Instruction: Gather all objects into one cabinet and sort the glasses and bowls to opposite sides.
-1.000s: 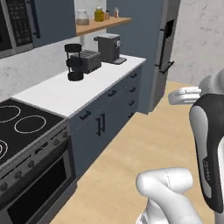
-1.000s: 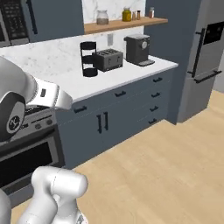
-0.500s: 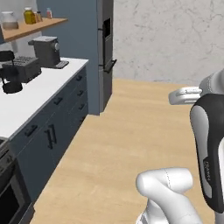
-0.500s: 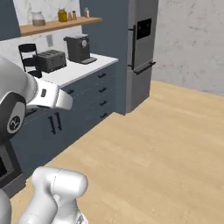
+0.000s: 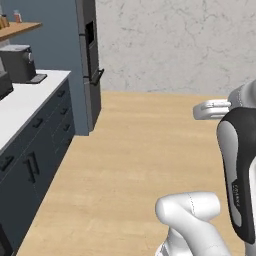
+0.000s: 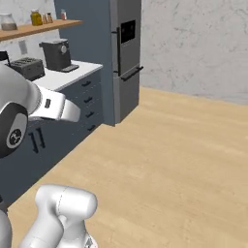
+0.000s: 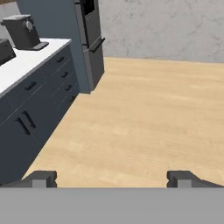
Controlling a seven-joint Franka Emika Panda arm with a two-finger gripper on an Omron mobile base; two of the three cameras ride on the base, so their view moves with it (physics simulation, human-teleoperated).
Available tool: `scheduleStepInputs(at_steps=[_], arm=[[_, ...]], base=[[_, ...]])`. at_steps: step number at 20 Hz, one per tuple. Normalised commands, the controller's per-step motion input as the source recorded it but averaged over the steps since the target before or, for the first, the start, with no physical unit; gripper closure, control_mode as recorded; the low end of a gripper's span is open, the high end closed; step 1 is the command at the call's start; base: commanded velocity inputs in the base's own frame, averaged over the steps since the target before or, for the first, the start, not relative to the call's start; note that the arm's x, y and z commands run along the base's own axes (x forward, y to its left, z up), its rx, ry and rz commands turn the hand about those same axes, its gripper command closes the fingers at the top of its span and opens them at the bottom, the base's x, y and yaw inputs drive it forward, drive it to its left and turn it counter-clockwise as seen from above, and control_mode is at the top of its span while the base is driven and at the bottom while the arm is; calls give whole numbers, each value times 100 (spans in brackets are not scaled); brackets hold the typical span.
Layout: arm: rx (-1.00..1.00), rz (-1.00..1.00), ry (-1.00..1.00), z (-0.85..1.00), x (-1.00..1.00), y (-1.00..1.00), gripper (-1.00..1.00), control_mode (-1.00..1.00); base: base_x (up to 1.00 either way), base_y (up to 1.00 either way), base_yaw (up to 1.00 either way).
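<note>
Two dark fingertips (image 7: 41,178) of the hand (image 7: 111,179) stand wide apart, gripping nothing, over bare wooden floor (image 7: 144,113). Beside it to the left runs the white counter (image 5: 22,102) with a coffee machine (image 6: 57,54), perhaps a toaster (image 6: 28,68), and a grey fridge (image 6: 125,53).

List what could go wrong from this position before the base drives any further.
1. None of the cups, the bowl or the wall cabinet is in sight; the cameras face bare wood floor and a grey wall, so the base may be heading away from the work.
2. The base units and fridge stand close on the left; a wide swing could clip them.
3. The gripper is open and empty.
</note>
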Motion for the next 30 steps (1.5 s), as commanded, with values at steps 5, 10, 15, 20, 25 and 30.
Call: scheduleStepInputs(at_steps=[5, 10, 15, 20, 25, 30], arm=[[0, 0, 0, 0, 0, 0, -100, 100], [0, 0, 0, 0, 0, 0, -100, 100], [0, 0, 0, 0, 0, 0, -100, 100], [0, 0, 0, 0, 0, 0, -100, 100], [0, 0, 0, 0, 0, 0, -100, 100], [0, 0, 0, 0, 0, 0, -100, 100]], base=[[7, -30, -24], [16, -17, -18], [25, -1, -1], [48, -4, -1], [47, -1, -1], [41, 0, -1]])
